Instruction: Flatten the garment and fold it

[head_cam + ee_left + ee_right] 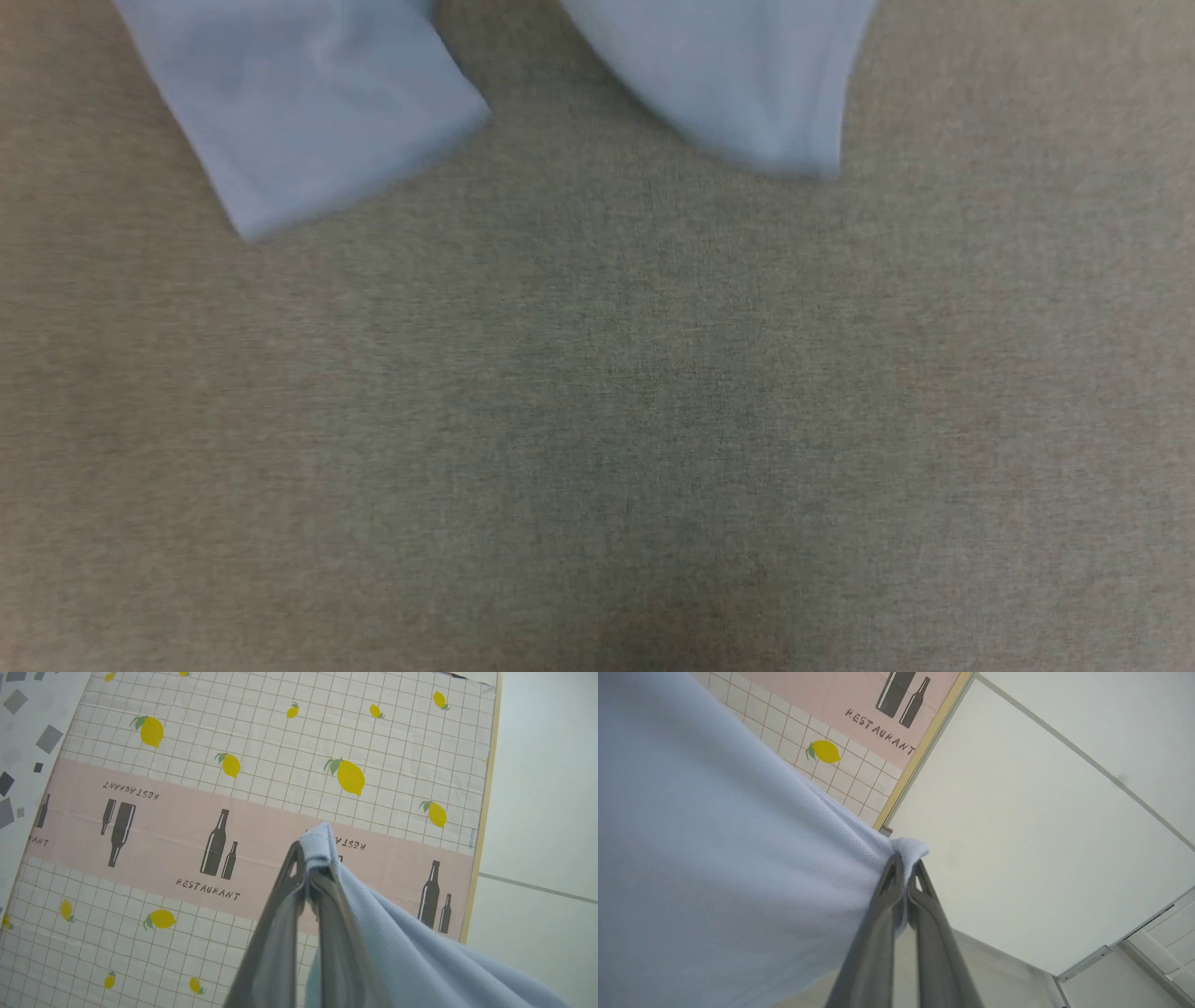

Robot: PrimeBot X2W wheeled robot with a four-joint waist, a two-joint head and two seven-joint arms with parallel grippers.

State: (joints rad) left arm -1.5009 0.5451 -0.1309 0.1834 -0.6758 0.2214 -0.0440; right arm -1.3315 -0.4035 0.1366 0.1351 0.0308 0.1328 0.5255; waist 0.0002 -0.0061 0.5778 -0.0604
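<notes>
**Garment** [397, 947]: light blue knit, held up over the table at two points, one by each gripper.
- Left hold: a folded-over edge of fabric stands up past the fingertips and the rest drops away on one side, in front of the cloth's pink band.
- Right hold: a small bunched tip pokes beyond the fingertips, and a broad taut sheet of fabric stretches off from them, hiding much of the cloth behind it.

**Left gripper** [310, 875]: jaws together, clamped on the garment's edge, poised in front of the cloth's pink band.

**Right gripper** [906, 877]: jaws together, clamped on the garment, raised over the table, in front of a pale panel [1017, 812].

**Lemon-print cloth**: grid pattern with yellow lemons, and a pink band printed with dark bottles and "RESTAURANT". It is upright in the background, on a surface with a pale wooden rim [483, 812].

**Head view**: a squared-off flap [308, 103] and a rounded fold [738, 84] of blue fabric, well apart, hang blurred against a grey-green woven ground [597, 420]. How this ground relates to the cloth cannot be told.
</notes>
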